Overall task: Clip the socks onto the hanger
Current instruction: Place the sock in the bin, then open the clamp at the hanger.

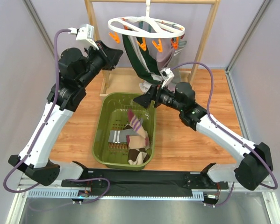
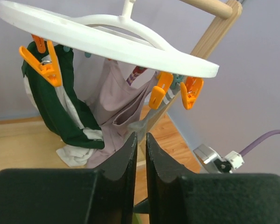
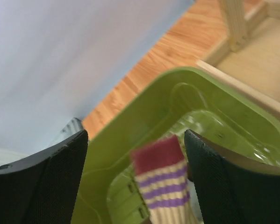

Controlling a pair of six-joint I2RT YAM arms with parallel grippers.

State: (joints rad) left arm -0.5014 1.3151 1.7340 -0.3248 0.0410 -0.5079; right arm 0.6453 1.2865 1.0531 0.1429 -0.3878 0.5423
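We start wide: the desk [image 1: 191, 140] carries the wooden rack [image 1: 210, 28] at the back and the olive basket [image 1: 102, 126] in the middle. The hanger [image 1: 144, 28] dangles from the rack's rail, with a dark green sock [image 1: 132, 58] and a lilac-grey sock [image 1: 167, 55] clipped on. The rest of the socks lie in the basket, and the maroon striped sock [image 3: 161, 182] pokes up highest.

Here's the danger as we see it. The right gripper [image 3: 135, 135] has its jaws spread wide and grips nothing, with that maroon sock just below. Close too high and we catch only the cuff edge, or the basket wall, and the sock slides back. Up top, the left gripper [image 2: 140, 137] sits right under the ring. One bump would set the hanger swinging and drag on the hung socks.

The left arm is raised high, wrist aimed at the hanger's near side. Its jaws are parted by only a slit and hold nothing. The right arm stretches low across the desk, wrist dipped over the basket's far rim. A spare orange clip [image 2: 157, 95] waits close by.
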